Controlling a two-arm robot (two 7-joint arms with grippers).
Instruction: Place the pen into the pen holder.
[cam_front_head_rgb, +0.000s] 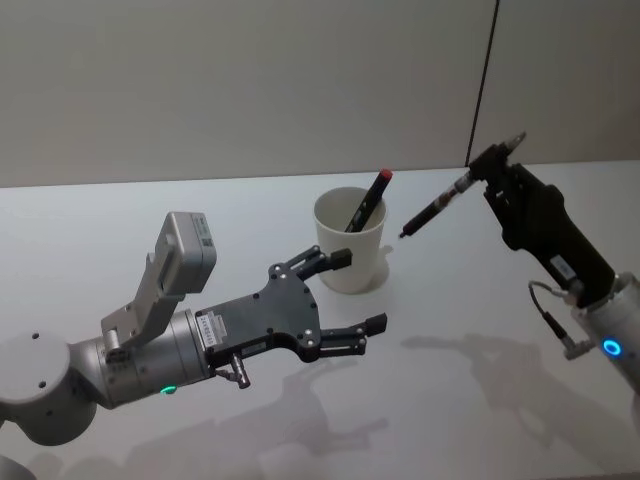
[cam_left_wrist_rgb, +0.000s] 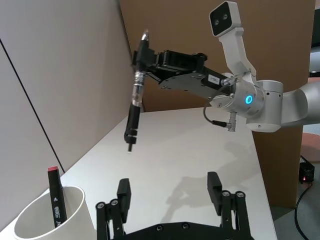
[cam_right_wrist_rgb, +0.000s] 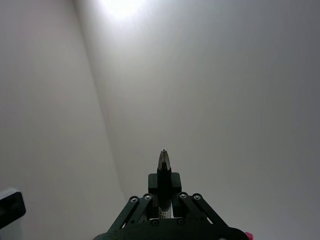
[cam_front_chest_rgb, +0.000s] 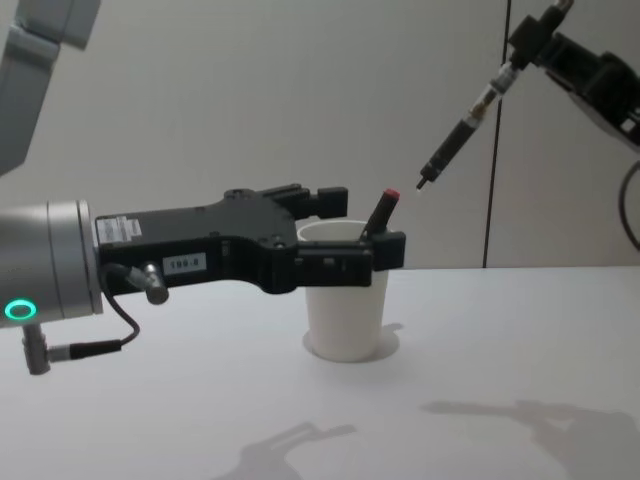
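the pen (cam_front_head_rgb: 367, 201) leans in the cup (cam_front_head_rgb: 350, 242) mid-desk (cam_front_head_rgb: 470, 400); left gripper (cam_front_head_rgb: 355, 292) wide beside it, right gripper (cam_front_head_rgb: 492, 166) holding a second pen (cam_front_head_rgb: 432, 211) above.

— What's in your right wrist view?
— Your right gripper (cam_right_wrist_rgb: 164, 192), its black fingers (cam_right_wrist_rgb: 172, 182) closed on a slim dark pen-like tool (cam_right_wrist_rgb: 164, 167), its silvery pointed tip sticking up against a plain pale wall (cam_right_wrist_rgb: 210, 90).

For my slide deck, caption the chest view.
Left gripper open beside the pen holder with a pen inside; right gripper holds a second pen above.
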